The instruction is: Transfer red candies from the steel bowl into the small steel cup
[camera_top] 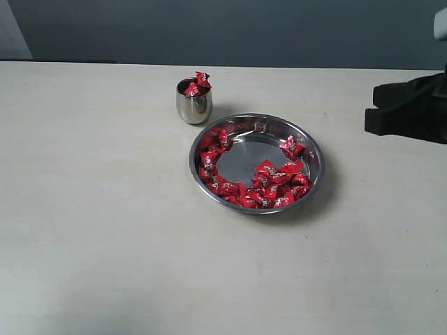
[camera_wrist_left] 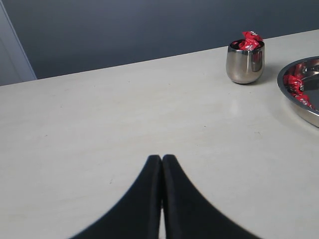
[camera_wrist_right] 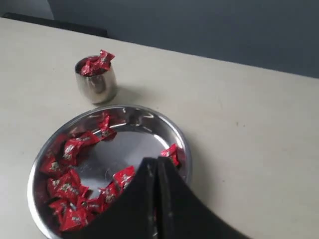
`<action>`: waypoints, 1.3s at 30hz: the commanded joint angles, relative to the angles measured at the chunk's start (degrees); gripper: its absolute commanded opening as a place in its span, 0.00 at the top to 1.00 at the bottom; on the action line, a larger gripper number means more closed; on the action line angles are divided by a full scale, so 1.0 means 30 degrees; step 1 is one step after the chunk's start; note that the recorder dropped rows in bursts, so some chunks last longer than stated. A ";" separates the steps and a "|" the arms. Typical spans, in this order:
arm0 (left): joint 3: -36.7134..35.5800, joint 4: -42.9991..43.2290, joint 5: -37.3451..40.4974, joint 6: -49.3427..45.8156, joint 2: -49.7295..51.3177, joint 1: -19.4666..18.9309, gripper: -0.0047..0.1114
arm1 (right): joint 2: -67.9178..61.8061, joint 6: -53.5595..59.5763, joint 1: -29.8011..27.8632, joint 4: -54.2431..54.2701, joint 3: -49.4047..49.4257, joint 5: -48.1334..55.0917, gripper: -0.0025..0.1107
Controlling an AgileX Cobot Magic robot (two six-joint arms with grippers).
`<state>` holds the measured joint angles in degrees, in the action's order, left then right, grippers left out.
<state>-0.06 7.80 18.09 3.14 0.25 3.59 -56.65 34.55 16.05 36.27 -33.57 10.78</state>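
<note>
The steel bowl (camera_top: pixel 246 155) sits at the table's middle, with several red candies (camera_top: pixel 269 185) lying along its left and front inner edge. Behind it to the left stands the small steel cup (camera_top: pixel 193 108), heaped with red candies (camera_top: pixel 198 82) above its rim. My right gripper (camera_wrist_right: pixel 157 160) is shut, with nothing seen held, and hovers off the bowl's (camera_wrist_right: pixel 124 149) right side; its black arm (camera_top: pixel 408 112) shows at the right edge. My left gripper (camera_wrist_left: pixel 162 157) is shut and empty over bare table, well left of the cup (camera_wrist_left: pixel 244 67).
The pale table (camera_top: pixel 105 209) runs back to a dark grey wall (camera_top: pixel 223 28). Bare tabletop lies left of and in front of the bowl.
</note>
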 commanded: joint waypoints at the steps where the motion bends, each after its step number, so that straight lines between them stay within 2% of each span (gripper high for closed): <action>1: 0.0019 -0.0008 -0.0136 0.0106 -0.0083 0.0200 0.96 | 0.0641 -0.0103 -0.0009 -0.0192 0.0482 -0.1471 0.99; 3: 0.0019 -0.0008 -0.0136 0.0106 -0.0083 0.0200 0.96 | 0.1174 -0.0103 -0.0163 0.0250 0.0983 -0.1910 0.99; 5: 0.0019 -0.0008 -0.0136 0.0106 -0.0083 0.0200 0.96 | 0.2382 -0.0103 -0.1156 0.0327 0.1540 -0.1616 0.99; 10: 0.0019 -0.0008 -0.0136 0.0106 -0.0083 0.0200 0.96 | 0.7788 -0.0103 -0.5842 0.0371 0.3630 0.1304 0.99; 13: 0.0019 -0.0008 -0.0136 0.0106 -0.0083 0.0200 0.96 | 1.1034 -0.0103 -0.8008 0.0419 0.4936 0.2230 0.99; 24: 0.0019 -0.0008 -0.0136 0.0106 -0.0083 0.0200 0.96 | 1.6761 -0.3084 -0.9312 0.0106 0.8440 0.3036 0.99; 29: 0.0019 -0.0008 -0.0136 0.0106 -0.0083 0.0200 0.96 | 1.8885 -1.0386 -1.1762 -0.6059 0.8641 0.4101 0.99; 33: 0.0019 -0.0008 -0.0136 0.0106 -0.0083 0.0200 0.96 | 1.8885 -1.0764 -1.3079 -0.7069 0.8641 0.4551 0.99; 39: 0.0019 -0.0008 -0.0136 0.0106 -0.0083 0.0200 0.96 | 1.8885 -1.0764 -1.3959 -0.8452 0.8731 0.6130 0.99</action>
<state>-0.06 7.80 18.09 3.14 0.25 3.59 -0.31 2.55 -24.68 13.28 -7.83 27.84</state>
